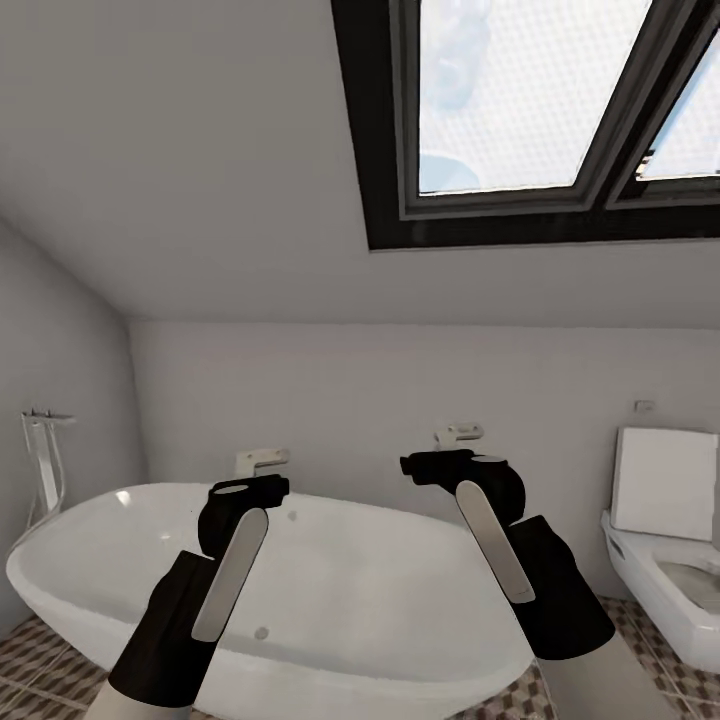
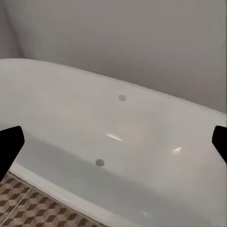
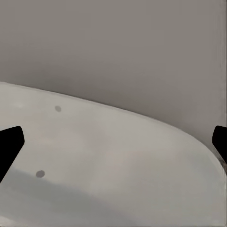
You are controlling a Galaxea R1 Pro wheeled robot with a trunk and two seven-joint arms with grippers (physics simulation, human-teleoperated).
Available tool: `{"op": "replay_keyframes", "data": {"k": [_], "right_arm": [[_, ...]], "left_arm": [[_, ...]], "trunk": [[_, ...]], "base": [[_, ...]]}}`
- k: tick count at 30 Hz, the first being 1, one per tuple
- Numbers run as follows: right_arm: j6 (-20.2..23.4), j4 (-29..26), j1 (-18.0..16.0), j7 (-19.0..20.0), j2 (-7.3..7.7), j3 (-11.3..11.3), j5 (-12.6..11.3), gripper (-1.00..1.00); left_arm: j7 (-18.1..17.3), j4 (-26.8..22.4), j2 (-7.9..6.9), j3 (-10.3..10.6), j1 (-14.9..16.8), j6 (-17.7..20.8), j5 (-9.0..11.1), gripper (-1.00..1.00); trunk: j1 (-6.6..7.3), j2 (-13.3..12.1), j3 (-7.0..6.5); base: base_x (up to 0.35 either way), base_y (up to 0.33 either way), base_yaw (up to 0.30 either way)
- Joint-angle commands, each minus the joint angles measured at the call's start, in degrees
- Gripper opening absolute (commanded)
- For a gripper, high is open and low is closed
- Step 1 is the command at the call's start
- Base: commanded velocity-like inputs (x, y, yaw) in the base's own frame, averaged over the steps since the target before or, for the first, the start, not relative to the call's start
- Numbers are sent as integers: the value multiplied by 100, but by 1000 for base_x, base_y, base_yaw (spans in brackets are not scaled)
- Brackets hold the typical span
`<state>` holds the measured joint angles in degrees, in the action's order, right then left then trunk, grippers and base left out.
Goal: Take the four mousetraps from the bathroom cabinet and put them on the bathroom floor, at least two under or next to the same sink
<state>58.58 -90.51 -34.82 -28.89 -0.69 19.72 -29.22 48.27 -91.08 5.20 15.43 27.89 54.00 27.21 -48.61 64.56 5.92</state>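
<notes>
We are facing a large glossy white freestanding bathtub [image 1: 90, 560] that stands on the bathroom floor [image 1: 40, 660], whose cube-patterned tiles show along the tub's near edge and again at the right by the toilet [image 1: 665, 560]. The tub's basin holds nothing we can make out: its inner wall is bare apart from two small round grey fittings [image 2: 121, 98], one higher on the far wall and one lower down. A floor-standing tap [image 1: 45, 450] rises beside the tub's left end, against the grey wall [image 1: 350, 400]. The toilet sits at the right with its lid raised against the wall and its bowl open; what lies in the bowl is too dim to tell. A dark-framed skylight [image 1: 520, 110] is set in the sloping ceiling above.

Both arms are raised in front of us over the tub's near rim. The left gripper [image 2: 113, 142] has its black fingertips [image 2: 9, 144] far apart at either edge of its wrist view, released and holding nothing. The right gripper [image 3: 113, 142] is likewise spread wide, with the tub's rim and the wall between its fingertips [image 3: 10, 142].

Of the task's things, we see just the floor tiles.
</notes>
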Motion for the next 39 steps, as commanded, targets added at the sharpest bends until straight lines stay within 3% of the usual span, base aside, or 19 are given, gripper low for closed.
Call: {"op": "replay_keyframes", "data": {"k": [1,9,39], "right_arm": [[13,-2,-7,-61,-1,5,-55,100],[13,-2,-7,-62,-1,5,-54,100],[13,-2,-7,-56,-9,5,-57,100]], "left_arm": [[60,-6,-1,4,6,15,56,100],[60,-6,-1,4,6,15,56,100],[60,-6,-1,4,6,15,56,100]], "trunk": [[-1,6,9],[-1,6,9],[658,-1197,-529]], "base": [[0,0,-273],[0,0,-273],[0,0,-273]]}}
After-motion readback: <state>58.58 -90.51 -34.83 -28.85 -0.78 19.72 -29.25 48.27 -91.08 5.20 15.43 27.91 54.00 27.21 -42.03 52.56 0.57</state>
